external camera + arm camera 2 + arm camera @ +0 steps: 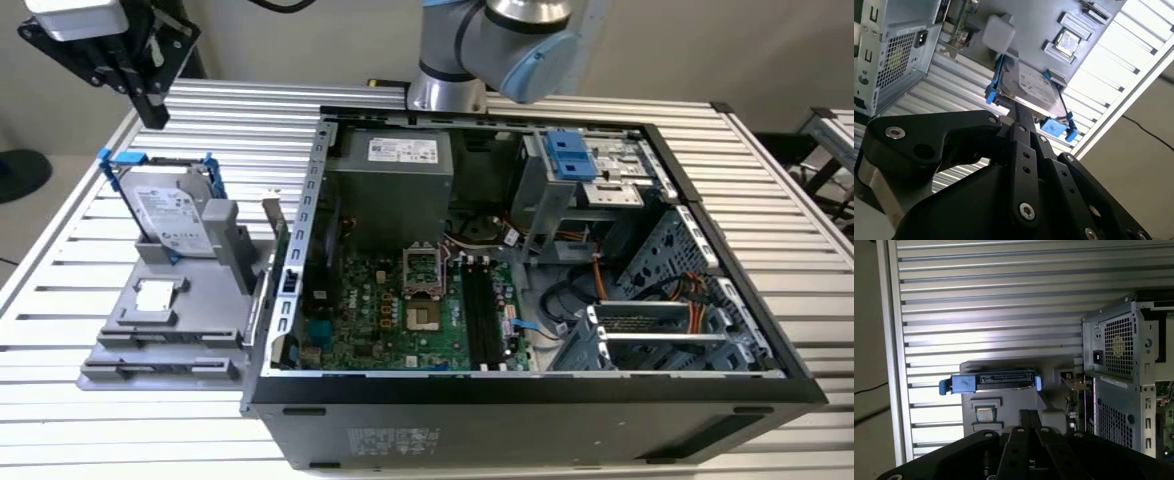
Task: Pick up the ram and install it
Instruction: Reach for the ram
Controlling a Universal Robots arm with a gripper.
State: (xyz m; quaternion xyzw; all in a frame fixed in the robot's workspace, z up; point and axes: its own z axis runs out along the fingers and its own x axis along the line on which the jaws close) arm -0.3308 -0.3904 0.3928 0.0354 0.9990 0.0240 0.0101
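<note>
The ram [268, 268], where is it and what's it look like? (A)

I can't make out the ram. The thin flat board standing on edge on the grey plastic fixture [160, 340], right beside the open metal case [534, 395] is an expansion card. Ribbed aluminium table [240, 110] under it all. The exterior view shows the green motherboard [360, 320]; the first wrist view gets the power supply [1119, 345] and its perforated grille instead. (B)

Gripper? (A)

The black gripper [154, 118] is up near the blue-framed hard drive [167, 215], fingers closed on nothing. (B)
</note>
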